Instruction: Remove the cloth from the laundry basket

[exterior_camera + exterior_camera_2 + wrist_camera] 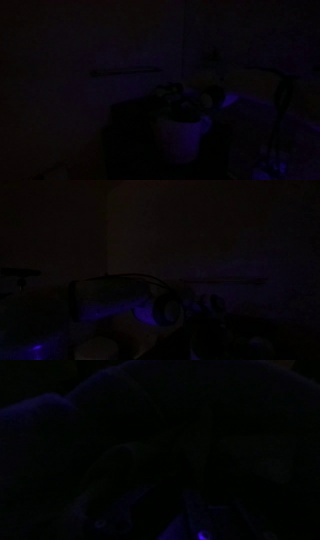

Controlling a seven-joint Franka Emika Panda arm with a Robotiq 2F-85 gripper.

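The scene is almost black, lit only by a faint blue glow. In an exterior view a dim pale bucket shape, the laundry basket [183, 130], stands near the middle. A dark mass just above its rim is my gripper [187, 102]. In an exterior view the gripper [176, 306] shows as a dark shape beside a blue glow. The wrist view shows only faint bluish folds [120, 470], perhaps cloth, too dark to tell. The jaws do not show clearly, so I cannot tell whether they are open or shut.
A faint horizontal bar [125, 71] shows behind the basket. Thin dark stand-like shapes [282, 100] rise at one side. The surroundings are too dark to make out.
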